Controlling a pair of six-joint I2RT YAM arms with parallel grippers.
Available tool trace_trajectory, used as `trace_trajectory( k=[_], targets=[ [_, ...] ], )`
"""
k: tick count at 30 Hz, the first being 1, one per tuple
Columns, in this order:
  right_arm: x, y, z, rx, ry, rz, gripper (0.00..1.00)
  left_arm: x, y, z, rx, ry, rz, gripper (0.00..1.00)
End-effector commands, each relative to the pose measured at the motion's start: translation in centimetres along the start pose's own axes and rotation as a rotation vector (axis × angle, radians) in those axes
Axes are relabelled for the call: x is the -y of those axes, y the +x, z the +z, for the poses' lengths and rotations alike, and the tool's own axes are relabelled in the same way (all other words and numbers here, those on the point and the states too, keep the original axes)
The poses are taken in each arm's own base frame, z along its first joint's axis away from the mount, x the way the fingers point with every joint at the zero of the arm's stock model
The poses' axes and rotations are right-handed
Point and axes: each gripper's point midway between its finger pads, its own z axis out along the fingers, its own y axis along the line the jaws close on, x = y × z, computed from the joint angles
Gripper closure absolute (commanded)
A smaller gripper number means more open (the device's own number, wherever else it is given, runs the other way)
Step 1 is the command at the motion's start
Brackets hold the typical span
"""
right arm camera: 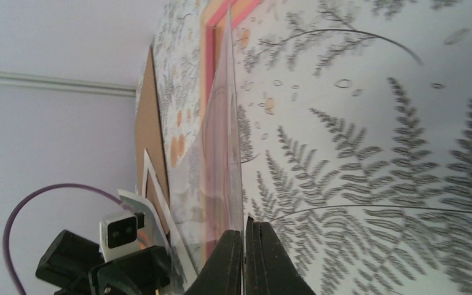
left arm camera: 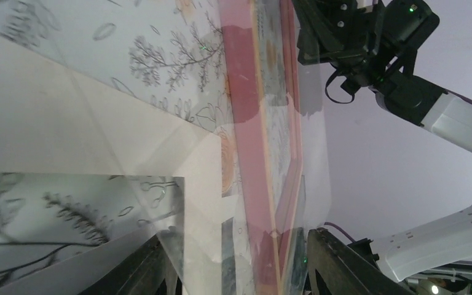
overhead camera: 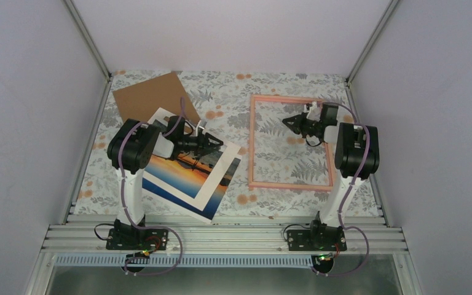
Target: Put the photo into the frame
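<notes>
The photo (overhead camera: 181, 165) was seen lying flat and tilted on the left half of the table (overhead camera: 369, 212), close to the near edge. It was overlapped by the white mat board (overhead camera: 212, 177); which sheet lay uppermost could not be told. At the far-left corner these sheets were met by the brown cardboard sheet (overhead camera: 147, 95). The frame (overhead camera: 251, 147) was laid flat on the right half, apart from the photo, with a strip of floral cloth (overhead camera: 233, 104) left bare between the two. The same cloth was shown through the frame's opening. Above the far part of that opening the right gripper (overhead camera: 284, 121) was held, its fingers pressed together on the edge of a clear sheet (right arm camera: 221, 141). That sheet was stretched towards the left gripper (overhead camera: 217, 145), which was poised over the mat board's far edge. Its fingers (left arm camera: 338, 258) were spread apart, and the sheet's edge was seen between them.
</notes>
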Motion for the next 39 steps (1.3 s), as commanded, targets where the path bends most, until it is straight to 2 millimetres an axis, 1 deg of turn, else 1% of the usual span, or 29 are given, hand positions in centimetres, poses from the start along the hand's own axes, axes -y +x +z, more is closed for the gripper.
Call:
trace_trajectory(
  k=[1,5,10,13,14,16,17,19,20,21,23,24,25,26,28,29,31,33,35,37,39],
  targets=[
    [1.2,0.1,-0.1,0.024,0.019,0.033,0.96,0.2,1.0,1.2,-0.016,0.004,-0.014,0.46],
    [1.6,0.4,-0.2,0.032,0.033,0.047,0.96,0.3,2.5,2.1,-0.054,0.010,-0.065,0.42],
    [1.8,0.4,-0.4,0.044,0.045,0.048,0.96,1.1,4.1,3.1,-0.089,0.027,-0.100,0.42],
    [1.8,0.5,-0.5,0.047,0.046,0.051,0.96,1.4,4.3,3.5,-0.096,0.032,-0.093,0.43],
    [1.7,0.5,-0.5,0.047,0.047,0.050,0.96,1.4,4.1,3.5,-0.095,0.029,-0.092,0.45],
    [1.5,0.5,-0.6,0.048,0.040,0.042,0.96,1.3,3.6,3.6,-0.085,0.009,-0.094,0.54],
    [1.2,0.5,-0.6,0.046,0.034,0.030,0.96,1.5,3.1,3.7,-0.077,0.009,-0.077,0.62],
    [0.4,0.6,-0.6,0.031,0.024,-0.015,0.96,2.2,2.1,3.8,-0.077,0.003,-0.033,0.81],
    [-0.2,0.5,-0.6,0.018,0.023,-0.062,0.96,2.8,1.5,4.0,-0.077,-0.001,-0.003,0.88],
    [-0.6,0.4,-0.6,-0.006,0.036,-0.116,0.90,3.2,1.1,4.1,-0.082,-0.012,0.025,0.96],
    [-0.9,-0.2,-1.2,-0.040,0.103,-0.223,0.74,3.9,0.1,4.1,-0.089,-0.036,0.082,0.97],
    [-1.1,-0.4,-1.8,-0.056,0.134,-0.261,0.67,3.9,0.0,4.1,-0.100,-0.055,0.103,0.98],
    [-1.2,-0.4,-2.5,-0.076,0.154,-0.295,0.56,4.4,-0.6,4.1,-0.102,-0.066,0.141,0.98],
    [-1.4,-0.5,-3.3,-0.091,0.172,-0.321,0.46,4.5,-0.7,4.0,-0.109,-0.079,0.163,0.98],
    [-1.1,-0.9,-5.3,-0.097,0.232,-0.353,0.31,4.7,-0.8,3.8,-0.122,-0.098,0.200,0.98],
    [-0.8,-1.2,-6.7,-0.087,0.261,-0.358,0.24,4.9,-0.8,3.7,-0.128,-0.102,0.216,0.98],
    [-0.2,-2.1,-9.3,-0.064,0.330,-0.391,0.17,5.8,-1.0,3.4,-0.132,-0.102,0.262,0.98],
    [1.0,-3.3,-11.7,-0.030,0.417,-0.413,0.11,6.9,-1.3,3.1,-0.129,-0.103,0.317,0.98],
    [3.0,-4.6,-13.6,-0.008,0.538,-0.425,0.10,8.3,-1.7,2.9,-0.127,-0.094,0.362,0.98],
    [5.0,-5.3,-14.3,-0.015,0.613,-0.425,0.10,9.5,-2.2,2.8,-0.126,-0.082,0.403,0.98],
    [6.7,-5.8,-14.3,-0.029,0.661,-0.423,0.10,10.5,-2.6,2.6,-0.129,-0.073,0.446,0.97]
  ],
)
